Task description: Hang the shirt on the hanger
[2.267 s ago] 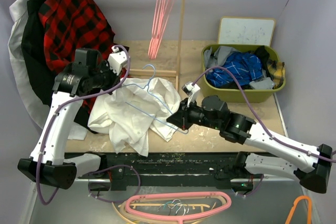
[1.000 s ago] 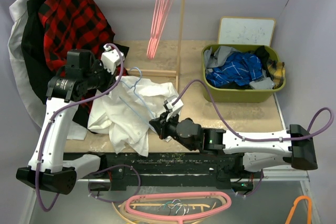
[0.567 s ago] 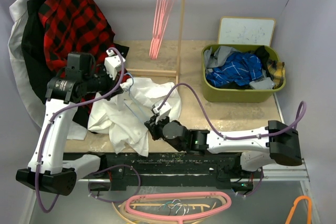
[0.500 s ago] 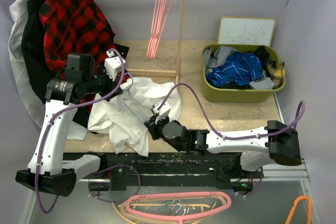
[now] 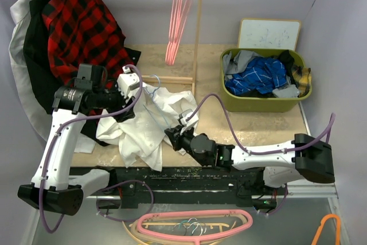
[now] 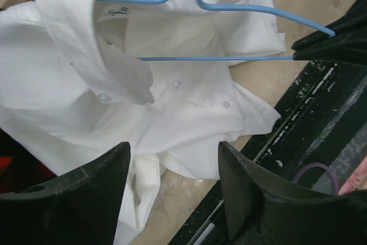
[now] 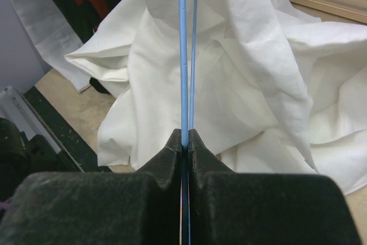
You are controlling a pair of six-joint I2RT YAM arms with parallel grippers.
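though limp — creased white shirt (image 6: 178, 119), thin blue wire hanger (image 6: 229, 58)

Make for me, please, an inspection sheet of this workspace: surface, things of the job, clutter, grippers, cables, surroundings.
Surface: tan table, scuffed, with a dark strip at the near edge.
Job's things: white shirt crumpled on the table; light-blue hanger over it, one end tucked under the collar, shirt not yet hung on it.
Clutter: green bin full of clothes; white board behind it; loose pink hangers below the near edge.
Grippers: right gripper shut on the hanger's corner; left gripper open, empty, above the shirt.
Cables: purple cable loops off each arm; no snag seen.
Surroundings: rack post; plaid shirt and hung pink hangers on the rail; lilac walls.
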